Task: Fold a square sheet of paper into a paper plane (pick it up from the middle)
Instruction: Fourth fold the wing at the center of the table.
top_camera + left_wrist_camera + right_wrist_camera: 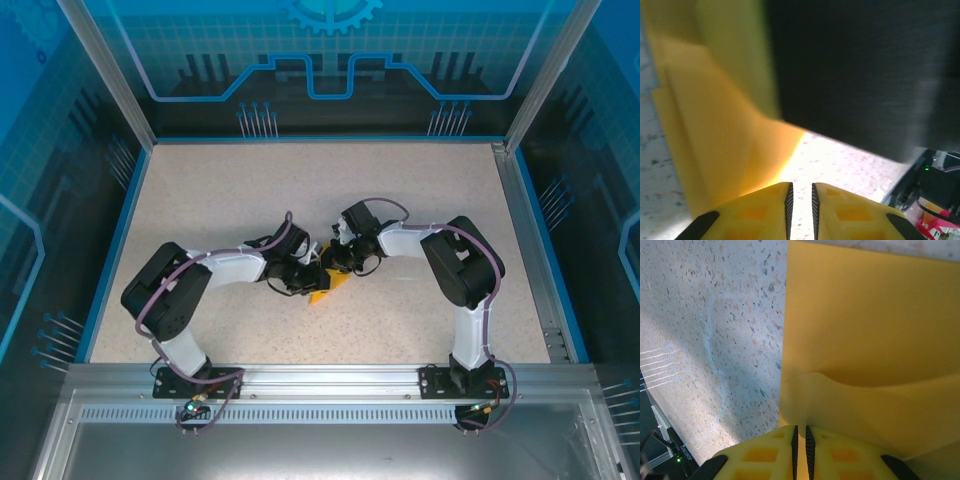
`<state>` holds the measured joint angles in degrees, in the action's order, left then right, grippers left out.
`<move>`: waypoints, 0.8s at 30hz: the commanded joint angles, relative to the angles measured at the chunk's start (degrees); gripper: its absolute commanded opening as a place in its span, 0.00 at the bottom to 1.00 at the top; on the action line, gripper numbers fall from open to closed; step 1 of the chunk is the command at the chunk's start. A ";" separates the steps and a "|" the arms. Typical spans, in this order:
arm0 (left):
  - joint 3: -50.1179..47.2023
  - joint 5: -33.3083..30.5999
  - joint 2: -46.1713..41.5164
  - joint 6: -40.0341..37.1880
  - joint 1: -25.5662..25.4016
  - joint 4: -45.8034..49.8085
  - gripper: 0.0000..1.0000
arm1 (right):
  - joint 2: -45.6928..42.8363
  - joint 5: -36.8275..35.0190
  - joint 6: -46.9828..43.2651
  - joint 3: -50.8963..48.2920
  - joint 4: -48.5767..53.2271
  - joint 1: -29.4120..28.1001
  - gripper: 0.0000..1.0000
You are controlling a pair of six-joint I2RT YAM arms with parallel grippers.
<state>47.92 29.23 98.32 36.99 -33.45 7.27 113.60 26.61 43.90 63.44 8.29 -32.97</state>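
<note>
Place read as a robotics lab test cell. Left arm (200, 272) and right arm (458, 262) were bolted to an aluminium rail (320, 378) at the edge of a speckled table (250, 190), enclosed by metal posts (108, 75) and blue panels (330, 55) printed with gear and circuit graphics, with cables (212, 383) looped by the rail.
</note>
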 commanded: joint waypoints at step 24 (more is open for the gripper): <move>-11.73 -4.77 -11.73 0.62 -0.07 1.15 0.18 | 4.79 -5.34 -0.08 -3.82 3.65 -0.35 0.17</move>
<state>36.45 25.85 89.58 37.28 -33.45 5.54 113.60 27.05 43.90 62.98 7.42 -32.95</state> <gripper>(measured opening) 0.178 0.167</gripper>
